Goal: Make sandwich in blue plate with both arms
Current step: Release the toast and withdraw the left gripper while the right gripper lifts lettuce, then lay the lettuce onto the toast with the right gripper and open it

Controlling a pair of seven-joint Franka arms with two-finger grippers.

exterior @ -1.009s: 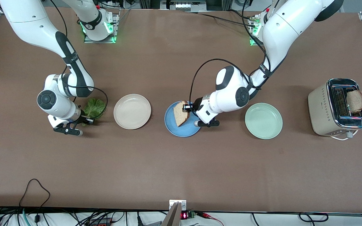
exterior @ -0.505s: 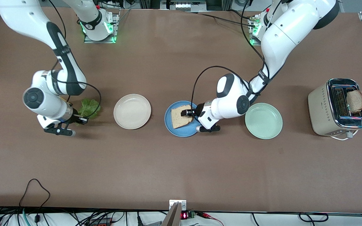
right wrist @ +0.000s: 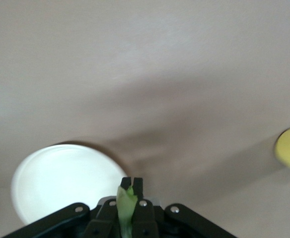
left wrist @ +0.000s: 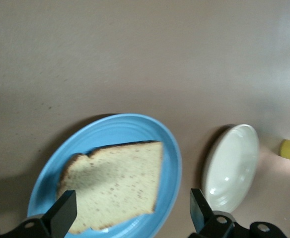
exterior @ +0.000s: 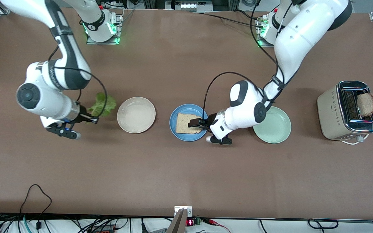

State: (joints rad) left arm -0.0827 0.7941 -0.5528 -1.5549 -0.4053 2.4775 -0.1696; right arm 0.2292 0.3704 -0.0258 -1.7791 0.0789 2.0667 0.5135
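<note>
On the brown worktop (exterior: 186, 171) a round, shallow, medium-blue plate with a raised rim (exterior: 174, 116) sits between a cream-white round plate (exterior: 136, 115), which lies toward the right arm's end, and a pale mint-green round plate (exterior: 275, 129), which lies toward the left arm's end. One square slice of light-brown toasted bread (exterior: 186, 123) lies flat in the blue plate. The left gripper (exterior: 197, 123) is low over the edge of the blue plate on its mint-green side, its jaws spread wide and holding nothing. In the left wrist view the two black fingertips (left wrist: 63, 214) stand well apart on either side of the bread slice (left wrist: 116, 183), with the blue plate (left wrist: 130, 126) under it and the cream-white plate (left wrist: 233, 166) farther off.

The right gripper (exterior: 93, 120) is in the air beside the cream-white plate, over the worktop toward the right arm's end. Its jaws are closed on a ruffled green lettuce leaf (exterior: 101, 104), which sticks out from them. In the right wrist view a strip of the leaf (right wrist: 127, 203) shows pinched between the fingers, with the cream-white plate (right wrist: 60, 181) below.

At the left arm's end of the worktop stands a beige toaster with a chrome top (exterior: 332, 111). A second slice of brown toast (exterior: 367, 103) stands up out of one of its slots.
</note>
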